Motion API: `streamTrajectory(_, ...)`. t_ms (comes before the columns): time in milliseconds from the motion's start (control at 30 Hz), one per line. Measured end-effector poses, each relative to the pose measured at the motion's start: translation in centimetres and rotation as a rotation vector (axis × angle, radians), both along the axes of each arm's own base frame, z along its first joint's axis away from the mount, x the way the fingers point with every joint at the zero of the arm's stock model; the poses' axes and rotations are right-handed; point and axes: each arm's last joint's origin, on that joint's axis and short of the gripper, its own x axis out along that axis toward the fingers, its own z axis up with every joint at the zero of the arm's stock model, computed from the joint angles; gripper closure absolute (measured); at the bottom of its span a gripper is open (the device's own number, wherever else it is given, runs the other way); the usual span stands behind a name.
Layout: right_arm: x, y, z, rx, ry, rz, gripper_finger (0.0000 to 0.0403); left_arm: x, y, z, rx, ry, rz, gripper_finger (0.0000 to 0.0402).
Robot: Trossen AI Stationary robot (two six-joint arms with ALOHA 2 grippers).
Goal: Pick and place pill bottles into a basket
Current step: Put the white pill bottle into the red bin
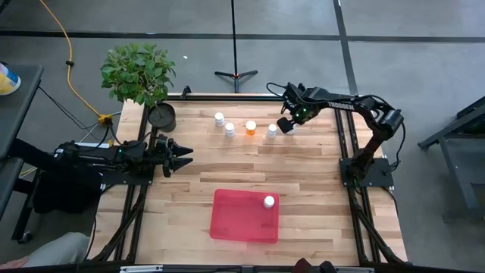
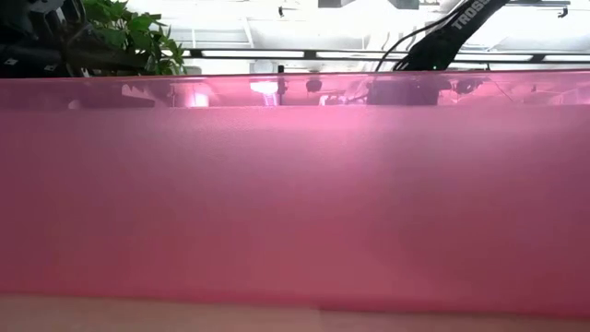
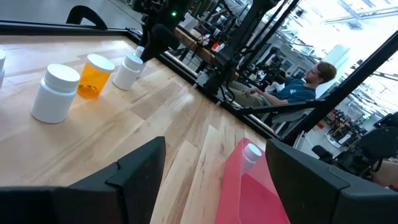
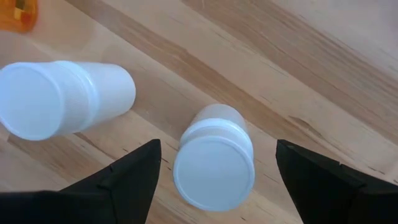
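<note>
The high view looks straight down from well above on the whole table (image 1: 303, 167), taking in both arms and floor all round. The low view sits at table-top height, pressed so close against the wall of the basket (image 2: 295, 203) that pink fills nearly everything; only a strip of room shows toward 12 o'clock. The left wrist view looks low across the boards toward the far row of pill bottles (image 3: 56, 93) and the room beyond. The right wrist view points steeply down, very near, onto two white bottles (image 4: 214, 163). Both wrist views and the high view share that bottle row.
</note>
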Motion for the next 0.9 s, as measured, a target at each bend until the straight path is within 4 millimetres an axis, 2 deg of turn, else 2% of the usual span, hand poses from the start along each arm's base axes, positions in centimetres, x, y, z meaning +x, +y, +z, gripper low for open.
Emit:
streamTrajectory(500, -0.01, -0.02, 0.00, -0.005, 0.004, -0.002, 0.0100, 0.00, 0.00, 0.00, 0.000, 0.000, 0.000, 0.0092)
streamTrajectory(633, -0.01, -0.01, -0.01, -0.004, 0.004, -0.003, 0.0125, 0.00, 0.00, 0.00, 0.000, 0.000, 0.000, 0.0092)
streamTrajectory(900, 0.00, 0.00, 0.00, 0.000, 0.001, -0.003, 0.0203, 0.00, 0.00, 0.00, 0.000, 0.000, 0.001, 0.0092)
